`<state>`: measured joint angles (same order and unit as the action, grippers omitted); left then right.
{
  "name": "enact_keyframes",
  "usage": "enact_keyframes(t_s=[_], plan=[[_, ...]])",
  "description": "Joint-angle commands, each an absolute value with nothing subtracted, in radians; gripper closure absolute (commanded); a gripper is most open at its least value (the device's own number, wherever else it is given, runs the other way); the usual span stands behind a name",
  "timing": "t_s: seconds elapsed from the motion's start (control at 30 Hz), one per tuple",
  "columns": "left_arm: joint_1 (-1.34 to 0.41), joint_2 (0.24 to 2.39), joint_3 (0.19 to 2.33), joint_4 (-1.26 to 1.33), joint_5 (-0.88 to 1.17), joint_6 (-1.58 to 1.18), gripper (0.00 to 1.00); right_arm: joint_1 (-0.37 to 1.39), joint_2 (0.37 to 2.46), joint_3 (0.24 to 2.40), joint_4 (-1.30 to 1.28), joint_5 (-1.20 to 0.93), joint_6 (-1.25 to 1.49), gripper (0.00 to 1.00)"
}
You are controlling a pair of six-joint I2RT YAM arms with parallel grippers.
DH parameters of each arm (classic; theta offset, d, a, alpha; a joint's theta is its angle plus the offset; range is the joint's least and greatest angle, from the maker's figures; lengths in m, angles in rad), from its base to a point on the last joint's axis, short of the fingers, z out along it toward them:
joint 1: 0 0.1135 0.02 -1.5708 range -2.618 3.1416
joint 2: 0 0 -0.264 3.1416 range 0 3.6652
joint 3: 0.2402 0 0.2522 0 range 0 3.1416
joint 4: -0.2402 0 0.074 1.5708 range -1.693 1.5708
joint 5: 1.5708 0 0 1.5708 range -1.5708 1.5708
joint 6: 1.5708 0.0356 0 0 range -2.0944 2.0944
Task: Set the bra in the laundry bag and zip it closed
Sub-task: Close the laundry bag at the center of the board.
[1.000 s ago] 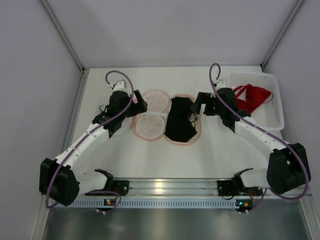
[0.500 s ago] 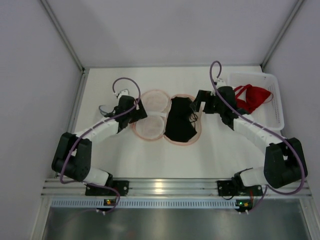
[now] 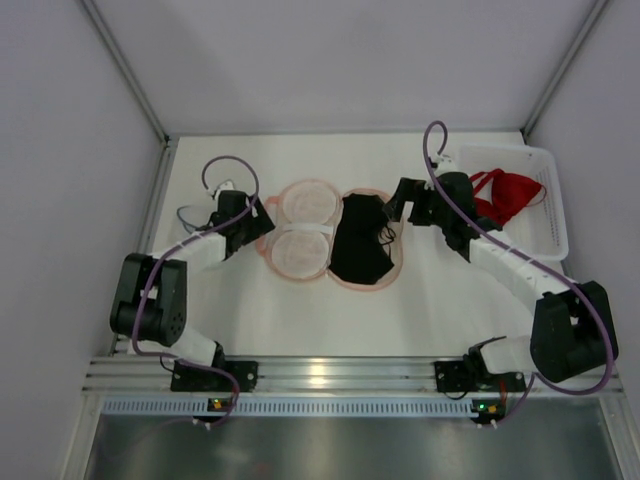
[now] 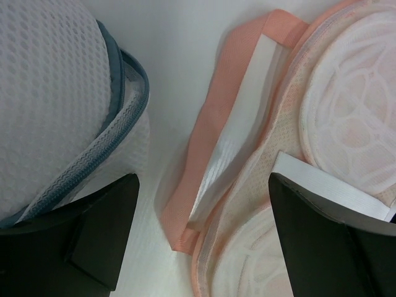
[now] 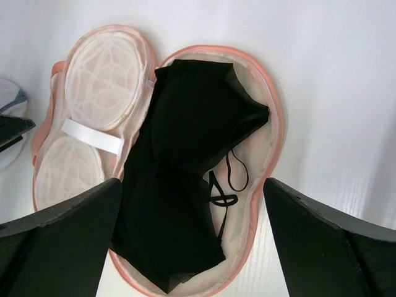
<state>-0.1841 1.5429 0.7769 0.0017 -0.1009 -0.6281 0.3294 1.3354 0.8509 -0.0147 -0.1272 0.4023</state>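
Your left gripper (image 3: 262, 216) stands wide open, holding nothing, at the 9 o'clock edge of the peach laundry bag (image 3: 298, 252), which lies unzipped and spread flat. Your right gripper (image 3: 393, 206) is just as wide and holds nothing, at the bag's 3 o'clock rim. The black bra (image 3: 360, 245) lies in the bag's 3 o'clock half. A grey-trimmed mesh pouch (image 4: 55, 93) sits at 9 o'clock of the left gripper. At the table's 2 o'clock, a white basket (image 3: 562, 215) holds a red garment (image 3: 505, 195).

no readable text, label, brand or number in any view, white band (image 4: 334, 185) across the pink laundry bag (image 4: 210, 142) plain, small boards (image 3: 215, 404) on the rail at 6 o'clock too small to read
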Motion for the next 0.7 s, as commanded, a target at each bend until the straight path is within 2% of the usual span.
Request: enact_keyframes(t_s=[0.0, 0.07, 0.13, 0.33, 0.47, 0.53, 0.67], plan=[[-0.196, 1.569, 0.819, 0.081, -0.107, -0.604, 0.09, 0.322, 1.316, 0.876, 0.005, -0.113, 0.394, 0.01], [-0.196, 1.600, 0.833, 0.080, -0.100, -0.597, 0.16, 0.324, 1.316, 0.873, 0.005, -0.114, 0.394, 0.01], [-0.198, 1.638, 0.844, 0.083, -0.095, -0.612, 0.18, 0.322, 1.316, 0.871, 0.003, -0.109, 0.394, 0.01], [-0.235, 1.684, 0.850, 0.081, -0.208, -0.626, 0.34, 0.322, 1.307, 0.870, 0.003, -0.104, 0.393, 0.01], [-0.235, 1.678, 0.825, 0.081, -0.268, -0.624, 0.38, 0.324, 1.295, 0.874, -0.032, -0.097, 0.387, 0.01], [-0.236, 1.681, 0.818, 0.080, -0.293, -0.618, 0.46, 0.322, 1.287, 0.861, -0.025, -0.086, 0.387, 0.01], [-0.258, 1.700, 0.830, 0.058, -0.317, -0.585, 0.48, 0.324, 1.289, 0.870, -0.032, -0.069, 0.377, 0.01]])
